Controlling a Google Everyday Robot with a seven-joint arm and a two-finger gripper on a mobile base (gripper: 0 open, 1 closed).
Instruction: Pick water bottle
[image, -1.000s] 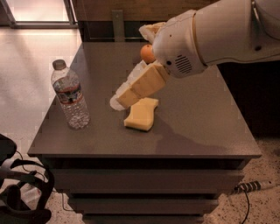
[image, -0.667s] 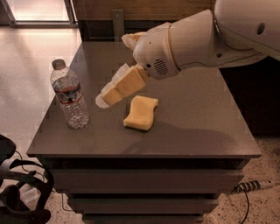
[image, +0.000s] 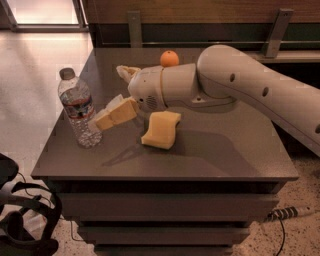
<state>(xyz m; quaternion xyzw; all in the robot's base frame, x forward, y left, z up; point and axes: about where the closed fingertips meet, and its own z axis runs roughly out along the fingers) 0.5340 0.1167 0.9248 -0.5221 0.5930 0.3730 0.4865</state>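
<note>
The dark grey table (image: 225, 150) fills most of the view, and its front and left edges drop to a pale floor. The bare stretch of tabletop is widest at the front right, under and ahead of the arm. The white robot arm (image: 250, 85) reaches in from the right, low across the middle of the table.

The gripper (image: 102, 118) points left and slightly down. Its tan fingers (image: 120, 112) are wide open and hold nothing. Their tips are just beside the right flank of the water bottle (image: 77, 107); I cannot tell whether they touch it. The bottle stands upright near the table's left edge, toward the front corner, with only a narrow strip of table on its outer side.

A yellow sponge (image: 160, 129) lies under the wrist, just right of the gripper. An orange (image: 169, 58) sits at the back, well apart from the bottle.

Compared with a moment ago, the arm has swung lower and further left. That has closed most of the gap to the bottle and uncovered the orange. The bottle and sponge have not shifted.
</note>
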